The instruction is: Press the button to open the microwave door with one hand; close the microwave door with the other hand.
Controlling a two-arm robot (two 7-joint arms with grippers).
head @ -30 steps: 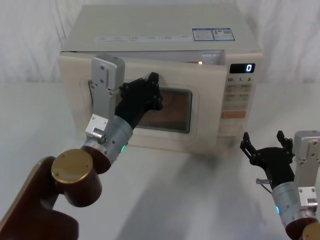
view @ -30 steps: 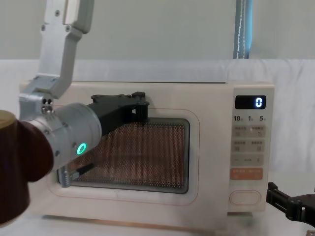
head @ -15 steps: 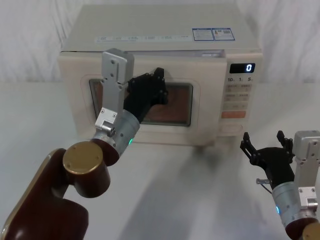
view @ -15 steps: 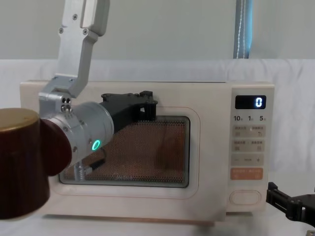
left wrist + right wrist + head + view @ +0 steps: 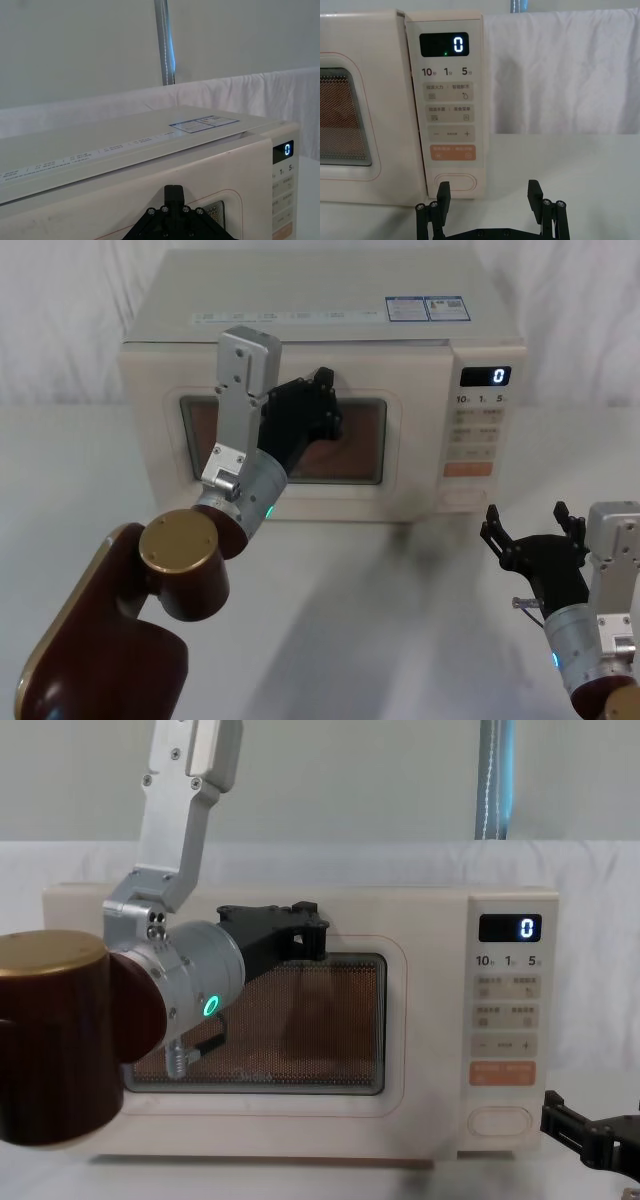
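We see one microwave door, long side level, slightly ajar from the oven front and facing us. One oval button sits at the foot of the control panel, right of the door. Two grippers: the left gripper is against the door's upper edge, its jaw spread we cannot tell. The right gripper hovers before the button, jaws wide apart, empty.

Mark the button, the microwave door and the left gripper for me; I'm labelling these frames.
button [image 5: 456,182], right wrist view, middle of the oval key.
microwave door [image 5: 155,430], head view, cream frame beside the window.
left gripper [image 5: 300,932], chest view, black fingertips at the door.
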